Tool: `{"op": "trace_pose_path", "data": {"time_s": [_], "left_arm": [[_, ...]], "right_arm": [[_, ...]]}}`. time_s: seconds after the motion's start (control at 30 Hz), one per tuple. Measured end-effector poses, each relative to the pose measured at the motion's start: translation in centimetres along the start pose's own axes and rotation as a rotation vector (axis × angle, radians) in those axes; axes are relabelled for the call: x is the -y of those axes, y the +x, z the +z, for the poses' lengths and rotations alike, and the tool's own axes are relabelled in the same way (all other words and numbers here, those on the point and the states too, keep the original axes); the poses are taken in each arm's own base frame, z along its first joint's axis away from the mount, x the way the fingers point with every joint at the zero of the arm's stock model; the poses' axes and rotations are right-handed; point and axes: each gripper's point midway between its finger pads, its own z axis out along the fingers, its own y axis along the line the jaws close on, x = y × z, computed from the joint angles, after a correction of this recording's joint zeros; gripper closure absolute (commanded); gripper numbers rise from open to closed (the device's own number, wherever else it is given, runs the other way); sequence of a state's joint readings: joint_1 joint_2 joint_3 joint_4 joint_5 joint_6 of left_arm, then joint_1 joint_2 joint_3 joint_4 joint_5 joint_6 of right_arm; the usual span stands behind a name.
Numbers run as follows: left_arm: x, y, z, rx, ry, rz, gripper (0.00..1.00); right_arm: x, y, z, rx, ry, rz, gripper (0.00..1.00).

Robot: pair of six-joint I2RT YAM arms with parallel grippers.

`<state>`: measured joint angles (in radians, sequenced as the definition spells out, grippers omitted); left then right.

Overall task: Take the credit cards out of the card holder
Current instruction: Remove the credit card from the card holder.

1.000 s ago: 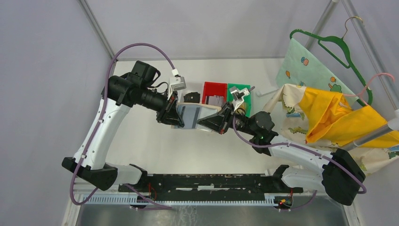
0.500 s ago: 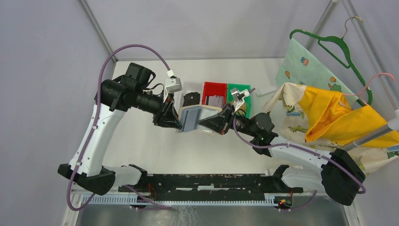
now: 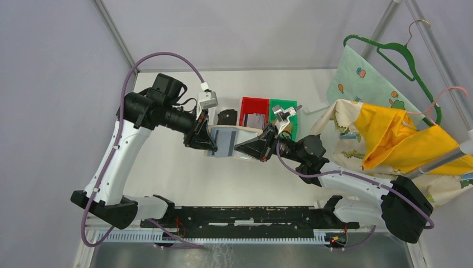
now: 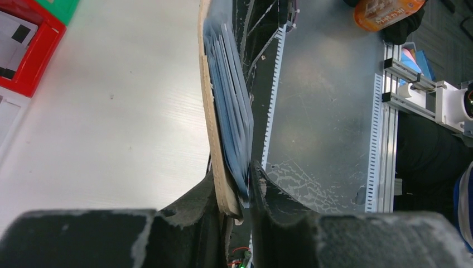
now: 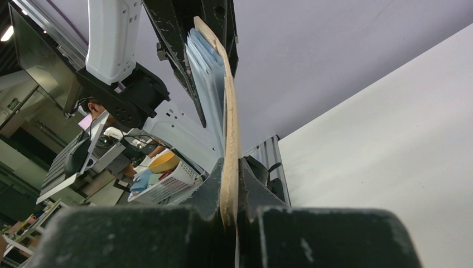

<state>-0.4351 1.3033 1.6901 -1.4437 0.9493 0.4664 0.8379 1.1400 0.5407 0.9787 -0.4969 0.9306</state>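
Holding the card holder (image 3: 230,139) clear of the table, we have it stretched between both arms near the middle of the top view. The left gripper (image 3: 207,140) is slightly open around its 9 o'clock end and the right gripper (image 3: 255,147) clenched on its 3 o'clock end. The wrist views show the right jaws pressed flat against the tan cover, with no gap, and the left jaws slightly apart, with the cover and blue-grey layers between them.

Thin blue-grey layers (image 4: 228,100) fan out from the inner face. We cannot tell which of them are pockets and which are the credit cards, so we judge that the cards are tucked inside. The red bin (image 3: 254,111) sits just beyond the holder, at its 1 o'clock.

We judge the holder to be light and only semi-stiff: it bows a little between the two grips, so a hard pull could fold it. The cards should be stiff, thin and slick, and likely to slip from a shallow pinch. We would keep the right grip on the cover and take a card by its exposed edge, pinching across the flat faces and drawing it straight along its pocket.
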Motion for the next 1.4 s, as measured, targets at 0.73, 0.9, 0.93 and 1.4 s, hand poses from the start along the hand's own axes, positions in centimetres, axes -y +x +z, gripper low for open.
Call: {"op": "trace_pose_path", "data": {"time_s": [0.73, 0.9, 0.93, 1.4], "left_arm": [[1.3, -0.2, -0.4, 0.022, 0.039, 0.029, 0.7], [1.6, -0.2, -0.5, 0.027, 0.038, 0.045, 0.69], [1.6, -0.2, -0.5, 0.027, 0.037, 0.046, 0.69], [1.4, -0.1, -0.6, 0.021, 0.022, 0.049, 0.77]], "right_arm": [[0.2, 0.2, 0.0, -0.006, 0.008, 0.001, 1.0], [0.3, 0.2, 0.0, -0.009, 0.011, -0.001, 1.0], [0.3, 0.2, 0.0, -0.009, 0.011, -0.002, 1.0], [-0.6, 0.3, -0.1, -0.015, -0.038, -0.012, 1.0]]}}
